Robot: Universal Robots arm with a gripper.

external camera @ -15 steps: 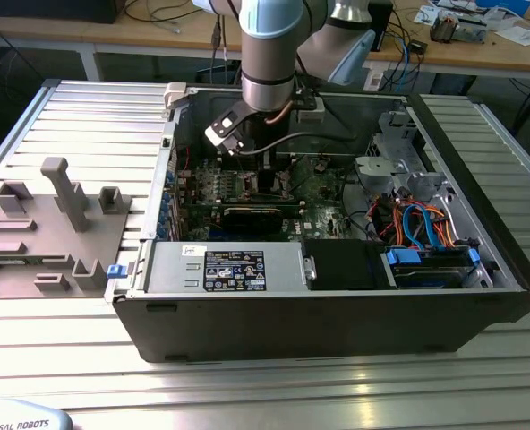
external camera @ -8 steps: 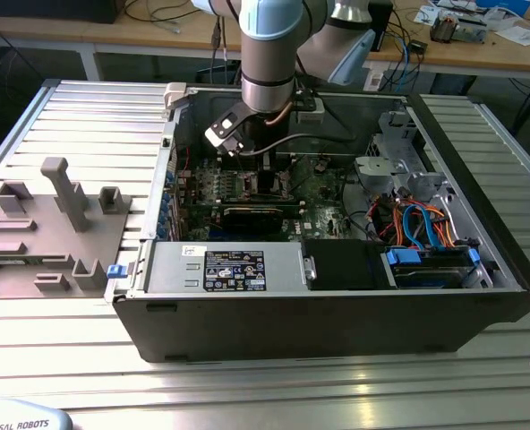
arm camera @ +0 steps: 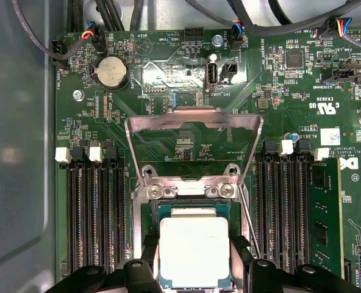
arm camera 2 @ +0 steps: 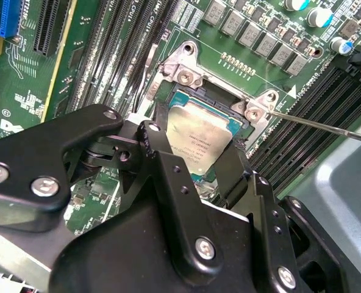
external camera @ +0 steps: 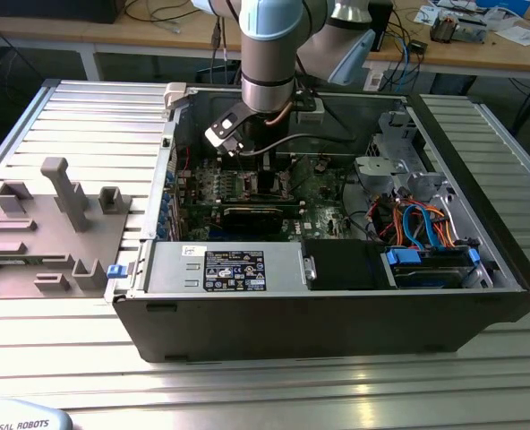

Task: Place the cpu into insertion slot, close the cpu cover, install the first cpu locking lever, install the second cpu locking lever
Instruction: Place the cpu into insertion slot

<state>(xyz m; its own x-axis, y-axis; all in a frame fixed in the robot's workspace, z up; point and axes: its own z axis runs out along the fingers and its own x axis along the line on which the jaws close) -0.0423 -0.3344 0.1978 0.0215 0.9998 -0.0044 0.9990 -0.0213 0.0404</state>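
**Q:** Exterior view: what is obscured?

**A:** The grey and pale-blue arm [external camera: 267, 63] reaches down into the open black computer case [external camera: 337, 313]. Its tool end is lost among dark parts. The print on the white-and-black label [external camera: 234, 269] is too small to read.

**Q:** Second wrist view?

**A:** The black gripper [arm camera 2: 193, 149] is clenched on two opposite edges of the cpu [arm camera 2: 199, 143], a small flat square chip with a dull silver top. The chip sits over the insertion slot [arm camera 2: 186, 97], a square socket in the green board. Whether it is seated cannot be told. No finger covers the chip's print.

**Q:** First wrist view?

**A:** It adds the cpu cover [arm camera: 193, 116], a thin silver frame plate, swung open beyond the insertion slot [arm camera: 168, 209]. Glare whitens the cpu [arm camera: 194, 253].
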